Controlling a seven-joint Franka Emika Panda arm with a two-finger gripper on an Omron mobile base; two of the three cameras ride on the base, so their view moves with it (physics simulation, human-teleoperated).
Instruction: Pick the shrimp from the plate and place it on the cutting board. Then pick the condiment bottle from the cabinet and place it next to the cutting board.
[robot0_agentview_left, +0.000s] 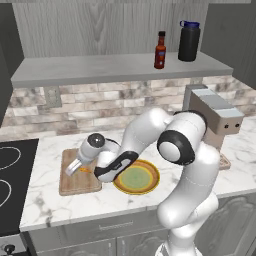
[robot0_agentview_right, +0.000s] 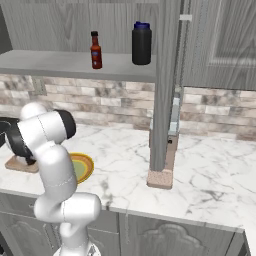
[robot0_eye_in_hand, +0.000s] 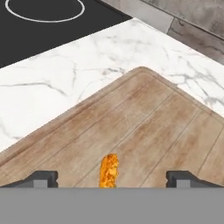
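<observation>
My gripper (robot0_agentview_left: 75, 167) hangs low over the light brown cutting board (robot0_agentview_left: 80, 184), open wide. In the hand view the orange shrimp (robot0_eye_in_hand: 109, 170) lies on the wooden cutting board (robot0_eye_in_hand: 144, 127) midway between the two spread tips of the gripper (robot0_eye_in_hand: 112, 179), touching neither. It shows as an orange speck, the shrimp (robot0_agentview_left: 84, 170), beside the hand. The plate (robot0_agentview_left: 150, 186) with its yellow-orange rim sits just right of the board, partly behind my forearm. The dark red condiment bottle (robot0_agentview_left: 160, 50) (robot0_agentview_right: 95, 50) stands upright on the grey cabinet shelf (robot0_agentview_left: 90, 67) (robot0_agentview_right: 50, 62).
A larger black bottle with a blue lid (robot0_agentview_left: 189, 41) (robot0_agentview_right: 141, 43) stands right of the condiment bottle. A black stovetop (robot0_agentview_left: 11, 170) (robot0_eye_in_hand: 39, 30) borders the marble counter (robot0_agentview_left: 60, 200) on the left. A boxy beige and grey block (robot0_agentview_left: 215, 117) sits at the counter's right.
</observation>
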